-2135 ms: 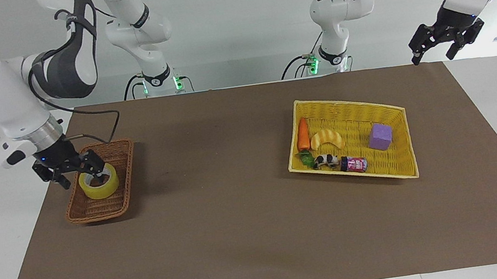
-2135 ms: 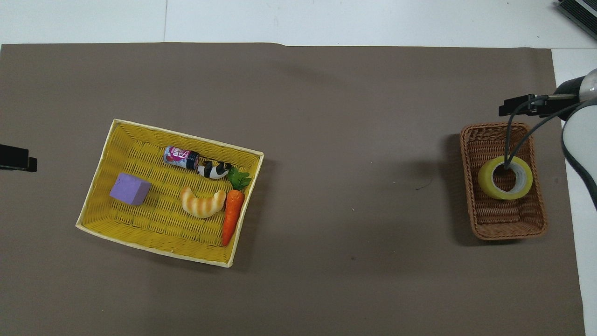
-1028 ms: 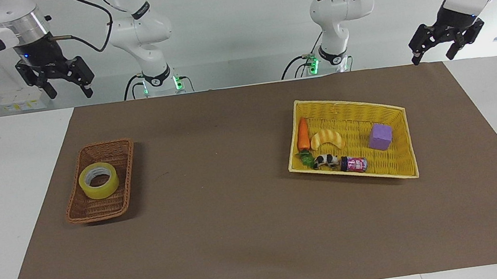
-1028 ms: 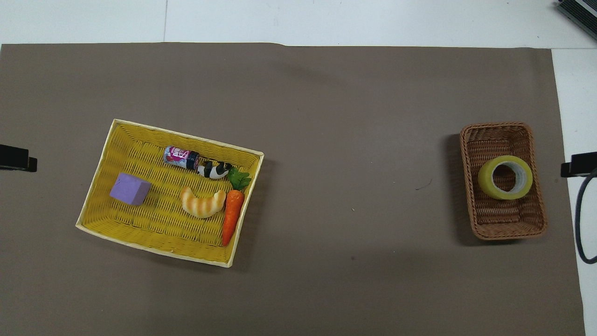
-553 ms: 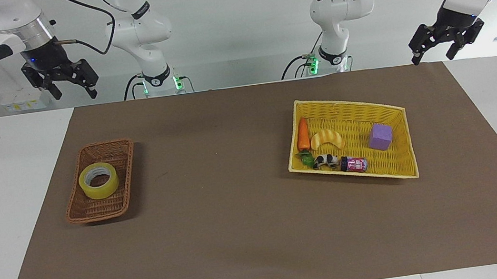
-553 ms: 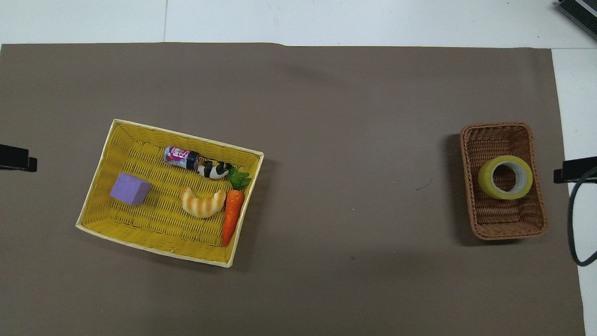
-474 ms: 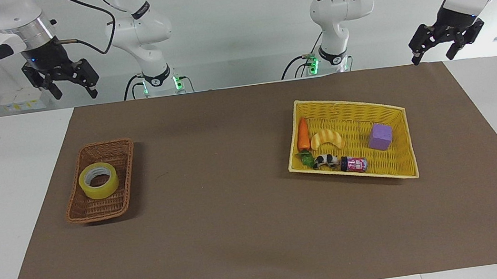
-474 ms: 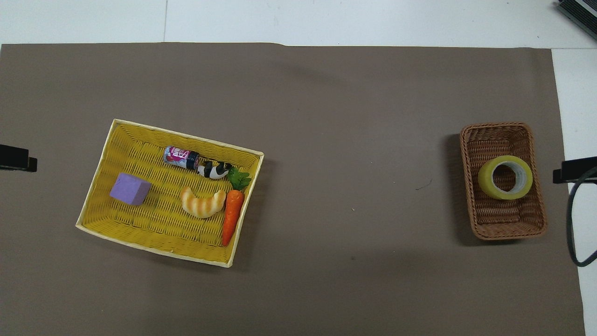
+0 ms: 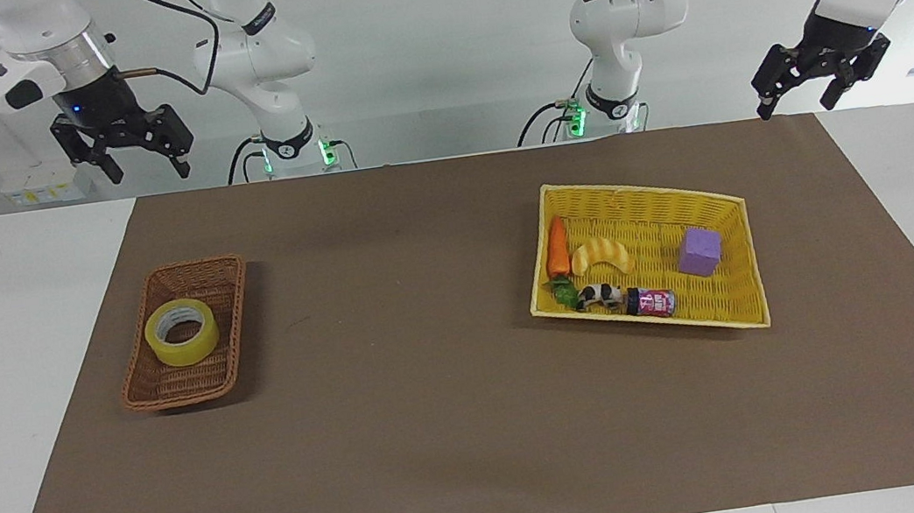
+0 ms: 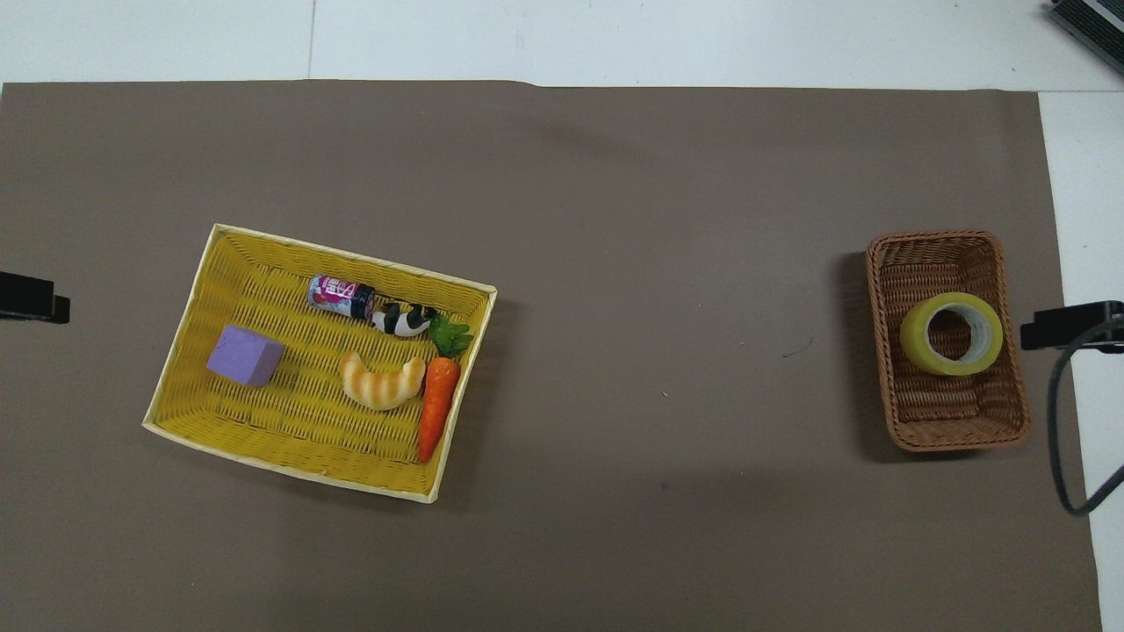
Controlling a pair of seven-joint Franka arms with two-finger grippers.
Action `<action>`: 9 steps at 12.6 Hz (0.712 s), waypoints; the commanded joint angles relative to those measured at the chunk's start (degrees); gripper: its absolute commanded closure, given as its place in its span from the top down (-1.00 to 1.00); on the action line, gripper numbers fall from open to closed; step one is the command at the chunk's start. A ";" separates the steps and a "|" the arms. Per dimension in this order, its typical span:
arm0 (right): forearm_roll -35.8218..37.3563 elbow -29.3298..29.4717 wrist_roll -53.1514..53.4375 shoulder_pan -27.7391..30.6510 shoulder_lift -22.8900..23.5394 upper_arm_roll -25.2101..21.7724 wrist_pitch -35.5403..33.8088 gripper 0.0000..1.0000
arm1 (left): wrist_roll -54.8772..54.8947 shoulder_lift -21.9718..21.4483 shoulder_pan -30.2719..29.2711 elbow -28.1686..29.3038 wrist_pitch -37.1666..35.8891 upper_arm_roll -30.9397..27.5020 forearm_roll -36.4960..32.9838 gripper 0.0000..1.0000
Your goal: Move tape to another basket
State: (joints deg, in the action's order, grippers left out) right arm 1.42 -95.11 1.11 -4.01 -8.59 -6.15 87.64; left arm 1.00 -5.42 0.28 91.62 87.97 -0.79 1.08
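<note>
The yellow tape lies flat in the small brown wicker basket at the right arm's end of the mat. My right gripper hangs high in the air, open and empty, well clear of the tape. In the overhead view only its dark tip shows, over the mat's edge beside the brown basket. My left gripper waits raised and open over the left arm's end of the table, holding nothing.
A large yellow plastic basket stands toward the left arm's end. It holds a carrot, a croissant toy, a purple block, a small can and a cow figure. Bare brown mat separates the two baskets.
My right gripper was down at the tape in the brown basket, then rose away empty and has drifted slightly toward the table's middle. The tape stayed put. The left arm has not moved.
</note>
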 commanded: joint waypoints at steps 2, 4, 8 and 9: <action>1.31 -1.57 -1.38 0.32 -1.52 0.08 -0.80 1.00 | 0.32 -0.29 -0.63 -0.65 -1.13 0.26 0.59 1.00; 1.40 -1.57 -1.38 0.32 -1.52 0.08 -1.41 1.00 | 0.32 -0.29 -0.63 -0.65 -1.13 0.26 0.59 1.00; 2.36 -1.13 -1.81 0.67 -1.34 -0.36 -1.51 1.00 | 0.32 -0.29 -0.63 -0.65 -1.13 0.26 0.59 1.00; 4.10 -1.13 -2.42 0.41 -1.34 -0.01 -0.98 1.00 | 0.32 -0.29 -0.63 -0.65 -1.13 0.26 0.59 1.00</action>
State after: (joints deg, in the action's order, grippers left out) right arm 2.50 -95.24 0.58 -3.84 -8.69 -6.67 86.50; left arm 1.00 -5.42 0.28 91.62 87.97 -0.81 1.08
